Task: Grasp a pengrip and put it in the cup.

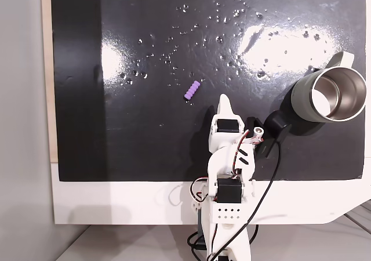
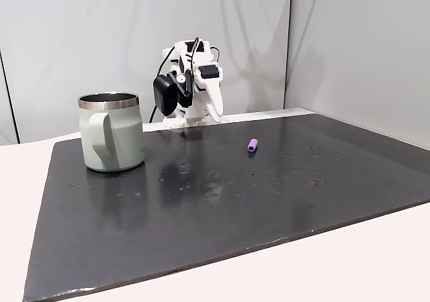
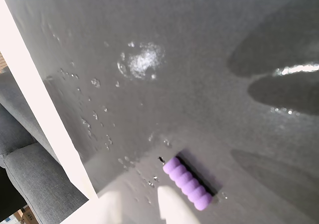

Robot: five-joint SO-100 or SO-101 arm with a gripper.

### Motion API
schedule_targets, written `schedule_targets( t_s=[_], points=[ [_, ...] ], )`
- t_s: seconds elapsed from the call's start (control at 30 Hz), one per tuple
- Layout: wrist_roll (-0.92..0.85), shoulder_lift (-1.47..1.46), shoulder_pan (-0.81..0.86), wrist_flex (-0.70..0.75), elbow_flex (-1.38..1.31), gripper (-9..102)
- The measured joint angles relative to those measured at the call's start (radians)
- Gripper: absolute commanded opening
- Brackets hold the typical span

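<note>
In a fixed view looking down, the arm (image 1: 229,174) comes in from the bottom edge and is folded up near its base, with the white gripper (image 1: 225,103) pointing up the picture over the black mat (image 1: 145,139). From here the fingers look like one narrow white tip, so they seem pretty much together, and nothing's in them. The pengrip (image 1: 193,90) is lying on the mat up and to the left of that tip, close but clearly apart from it. The cup (image 1: 331,96) sits way over at the right edge of the mat, shiny inside facing the camera, well away from both. The mat lies on a white tabletop (image 1: 116,203), with little droplets scattered all over its upper part.

In a fixed view from the opposite side, low down, the arm (image 2: 191,87) is at the far edge, hunched upright with the gripper (image 2: 216,117) angled down toward the mat, its tip just above the surface. The jaws read as closed or nearly so. The pengrip (image 2: 252,145) is a bit in front of it and to the right. The cup (image 2: 111,132) stands upright on the left, handle facing the camera.

In the wrist view, two pale, blurry fingers (image 3: 172,204) poke up from the bottom edge with a slim gap between them. The pengrip (image 3: 189,183) lies diagonally just right of the right-hand one, outside the gap. Whether it's touching, I can't tell.
</note>
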Motion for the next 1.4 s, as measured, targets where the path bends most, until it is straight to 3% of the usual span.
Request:
schedule_targets(
  t_s=[0.67, 0.9, 1.4],
  points=[
    [-0.071, 0.000, -0.055, 0.002, 0.000, 0],
    [-0.202, -0.031, -0.061, 0.120, -0.091, 0],
    [-0.305, -0.934, -0.089, 0.216, -0.827, 0]
  ],
)
